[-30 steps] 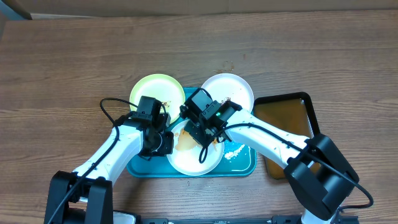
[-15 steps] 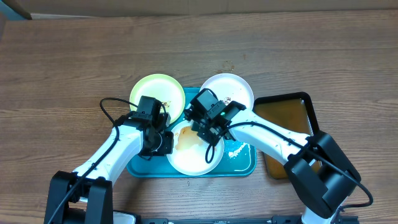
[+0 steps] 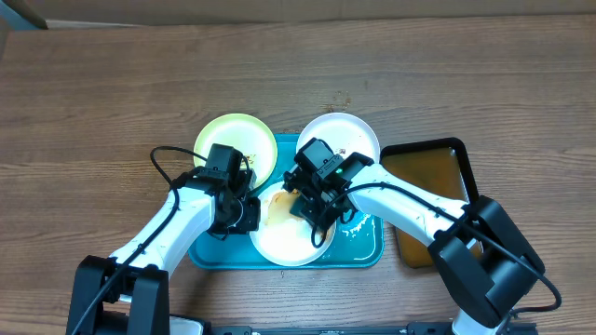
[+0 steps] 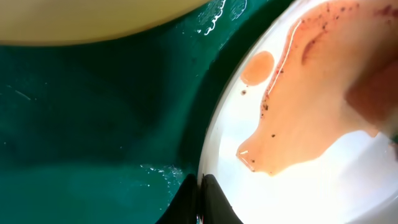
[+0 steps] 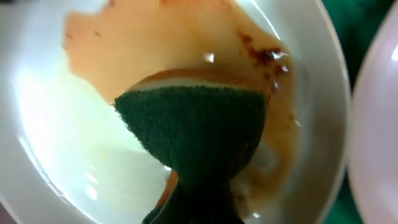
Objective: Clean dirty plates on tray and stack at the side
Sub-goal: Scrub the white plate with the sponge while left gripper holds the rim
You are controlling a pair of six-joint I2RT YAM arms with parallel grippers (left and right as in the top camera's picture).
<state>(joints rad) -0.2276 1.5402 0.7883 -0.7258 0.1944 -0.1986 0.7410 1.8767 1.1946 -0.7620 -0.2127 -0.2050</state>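
teal tray (image 3: pixel 365 249): white plate (image 3: pixel 282 247), orange-brown liquid (image 4: pixel 311 106) inside | left gripper (image 4: pixel 200 196): pinching its rim | right gripper (image 3: pixel 313 201): clamped on green sponge (image 5: pixel 193 124) in plate | black tray (image 3: pixel 464 167): brown liquid (image 3: pixel 424 177)

White arms (image 3: pixel 158 226), black joints (image 3: pixel 222 161), black cables (image 3: pixel 155 159)

A wooden table (image 3: pixel 112 84) bears the teal tray (image 3: pixel 368 247) and a black tray (image 3: pixel 463 164).

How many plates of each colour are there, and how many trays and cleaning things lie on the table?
White plates: 2
Yellow-green plate: 1
Teal tray: 1
Black tray: 1
Green sponge: 1
Total: 6
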